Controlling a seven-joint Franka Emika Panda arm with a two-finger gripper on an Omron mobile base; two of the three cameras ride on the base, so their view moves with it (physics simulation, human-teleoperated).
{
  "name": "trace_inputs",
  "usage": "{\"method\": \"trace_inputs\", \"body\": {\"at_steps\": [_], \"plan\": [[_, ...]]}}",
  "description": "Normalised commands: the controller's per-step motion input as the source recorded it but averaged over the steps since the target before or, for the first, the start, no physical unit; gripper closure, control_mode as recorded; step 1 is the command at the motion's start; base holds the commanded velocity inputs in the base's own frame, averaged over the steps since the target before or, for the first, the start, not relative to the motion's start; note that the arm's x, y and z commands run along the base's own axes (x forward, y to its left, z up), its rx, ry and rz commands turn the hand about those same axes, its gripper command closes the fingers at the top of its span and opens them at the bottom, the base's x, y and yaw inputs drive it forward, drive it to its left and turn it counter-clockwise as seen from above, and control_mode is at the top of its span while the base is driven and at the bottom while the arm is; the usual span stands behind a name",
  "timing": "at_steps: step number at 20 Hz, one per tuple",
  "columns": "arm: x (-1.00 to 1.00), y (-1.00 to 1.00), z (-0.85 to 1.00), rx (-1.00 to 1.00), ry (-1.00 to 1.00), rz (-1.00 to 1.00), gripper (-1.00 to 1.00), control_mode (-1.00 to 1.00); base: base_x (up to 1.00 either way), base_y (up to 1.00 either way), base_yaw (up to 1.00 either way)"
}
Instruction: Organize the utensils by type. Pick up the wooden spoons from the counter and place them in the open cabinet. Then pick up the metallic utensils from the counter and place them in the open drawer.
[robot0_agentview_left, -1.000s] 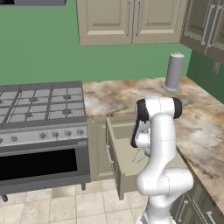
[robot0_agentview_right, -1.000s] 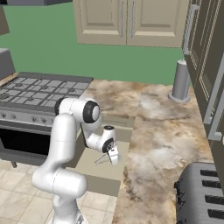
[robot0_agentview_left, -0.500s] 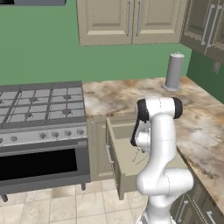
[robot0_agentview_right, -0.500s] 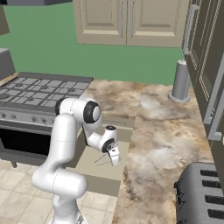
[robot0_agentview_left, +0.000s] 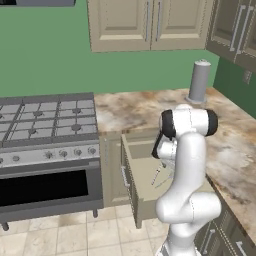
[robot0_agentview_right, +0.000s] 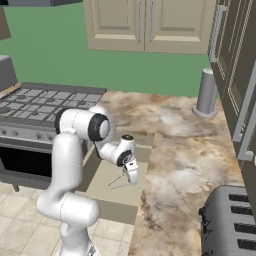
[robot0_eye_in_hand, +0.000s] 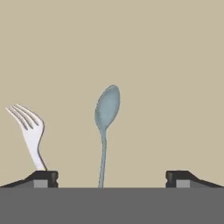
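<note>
Hand view has the gripper (robot0_eye_in_hand: 111, 177) spread wide, holding nothing. Its two dark tips sit at the lower left and lower right of the frame. The grey-blue spoon (robot0_eye_in_hand: 105, 127) lies right between them on the beige drawer floor (robot0_eye_in_hand: 166, 65), long axis running straight up the frame, bowl at center, handle down at the bottom edge. The fork (robot0_eye_in_hand: 29, 131) is at lower left, just above the left tip, tines pointing up-left. From the right base view both pieces lie inside the open drawer (robot0_agentview_right: 102, 197) under the gripper, so I'd guess lifting straight out is all that's left.
</note>
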Motion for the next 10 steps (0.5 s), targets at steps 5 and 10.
{"method": "trace_inputs", "body": {"at_steps": [5, 10], "plan": [[-0.13, 0.09, 0.93, 0.00, -0.02, 0.25, -1.00, -1.00, 0.00, 0.00, 0.00], [-0.11, 0.15, 0.96, 0.00, 0.00, 0.31, -1.00, -1.00, 0.00, 0.00, 0.00]]}}
